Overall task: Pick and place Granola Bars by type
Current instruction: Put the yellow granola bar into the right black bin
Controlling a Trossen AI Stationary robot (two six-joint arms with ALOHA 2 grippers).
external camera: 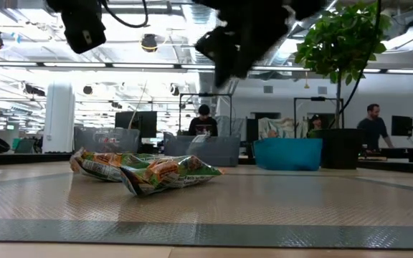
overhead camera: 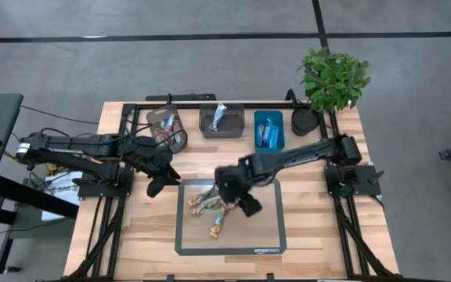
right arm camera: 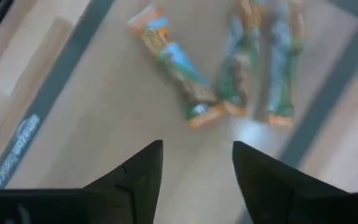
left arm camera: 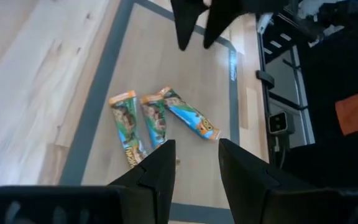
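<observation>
Now three Granola Bars [overhead camera: 211, 211] lying close together on the grey mat [overhead camera: 266, 235], two side by side, third angled off; right gripper [overhead camera: 245, 202] hovering just above them, fingers parted, empty. Left gripper [overhead camera: 160, 180] raised over bare wood beside mat's left edge, fingers apart, nothing between. Bins [overhead camera: 221, 121] along far edge, more bars inside

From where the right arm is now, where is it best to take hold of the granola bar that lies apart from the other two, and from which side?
Probably across the middle of the lone bar, coming straight down from above. It lies flat on the mat with bare mat along both long edges, so the open right end effector could straddle its narrow width. The two neighbouring bars lie close together.
</observation>
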